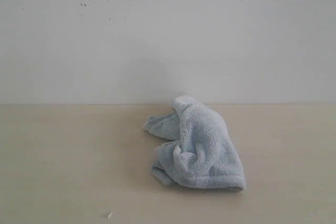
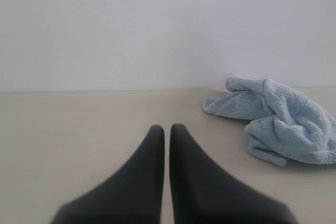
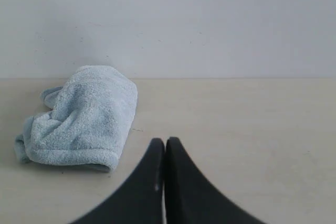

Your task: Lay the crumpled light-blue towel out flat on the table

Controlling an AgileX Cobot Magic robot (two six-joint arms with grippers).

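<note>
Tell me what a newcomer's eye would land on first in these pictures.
The crumpled towel draws the eye first, a pale blue heap on the beige table, right of the middle in the exterior view and close to the white wall. Next come the dark left gripper and right gripper, each shut, empty and clear of the towel.

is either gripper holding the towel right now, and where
Nothing is held. The left gripper and right gripper are shut and empty, apart from the towel.
</note>
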